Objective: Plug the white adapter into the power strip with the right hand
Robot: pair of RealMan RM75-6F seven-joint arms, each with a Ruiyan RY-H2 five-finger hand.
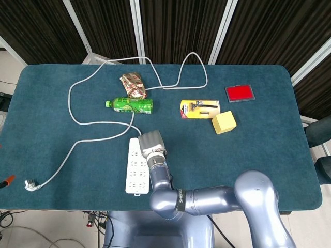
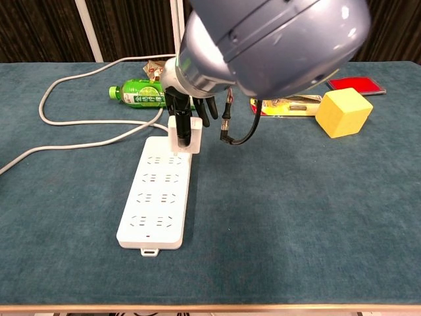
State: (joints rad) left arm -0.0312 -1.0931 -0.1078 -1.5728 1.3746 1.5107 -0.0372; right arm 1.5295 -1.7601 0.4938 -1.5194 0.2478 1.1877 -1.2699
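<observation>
White adapter (image 2: 183,133) is held between the dark fingers (image 2: 172,105) of the right hand (image 2: 187,108), upright, over the far end of the power strip (image 2: 157,191). Whether it touches the sockets I cannot tell. Just behind lies the green bottle (image 2: 147,94), then the snack packet (image 1: 133,84). To the right are the razor pack (image 1: 199,109) and the yellow block (image 2: 343,112), close together.

No text legible on any item
</observation>
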